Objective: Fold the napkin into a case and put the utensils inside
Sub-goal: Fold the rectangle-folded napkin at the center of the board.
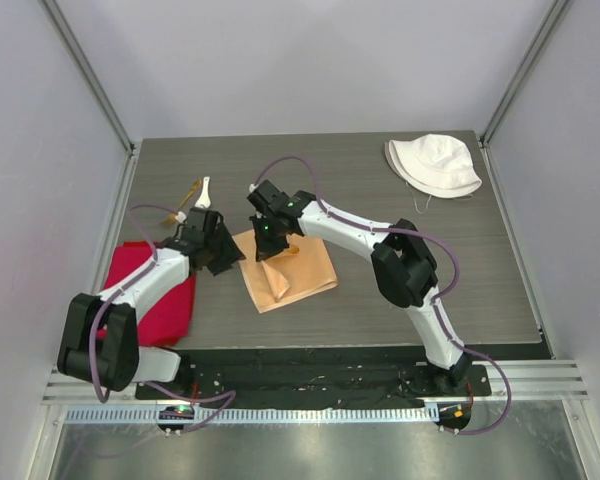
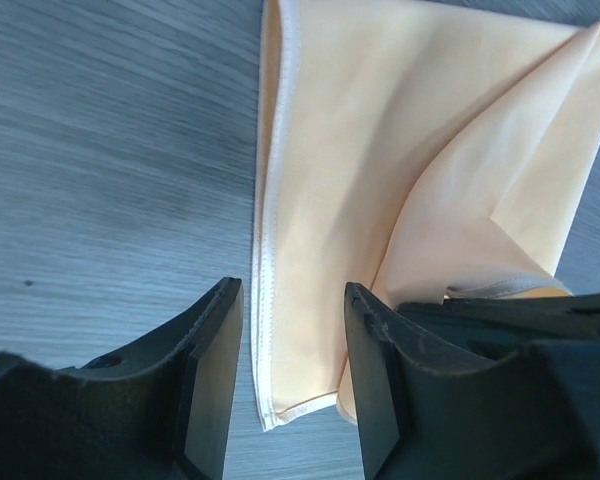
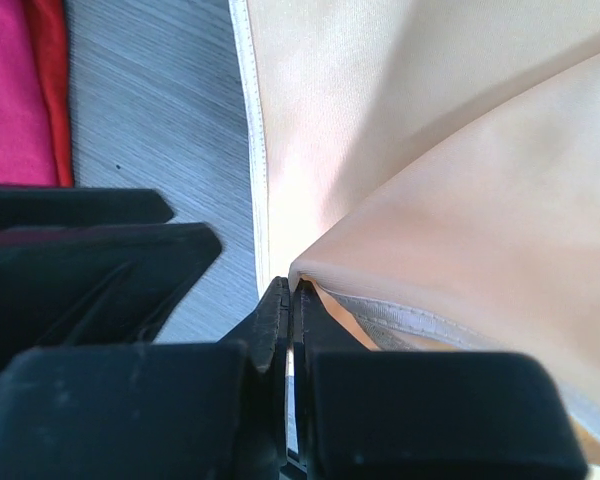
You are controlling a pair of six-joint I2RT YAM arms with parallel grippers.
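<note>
The peach-orange napkin (image 1: 285, 272) lies partly folded in the middle of the table, one layer lifted at its left corner. My right gripper (image 1: 264, 243) is shut on that raised fold (image 3: 380, 250); the pinch shows in the right wrist view (image 3: 294, 292). My left gripper (image 1: 227, 256) stands open just left of it, and its fingers are at the napkin's back left hemmed corner (image 2: 280, 400) without touching it (image 2: 292, 365). The white spoon (image 1: 202, 192) and the gold fork (image 1: 186, 194) lie together at the back left, apart from both grippers.
A bright red cloth (image 1: 152, 288) lies under the left arm at the table's left side and shows in the right wrist view (image 3: 20, 90). A white fabric hat (image 1: 432, 165) sits at the back right. Grey walls enclose the table on three sides.
</note>
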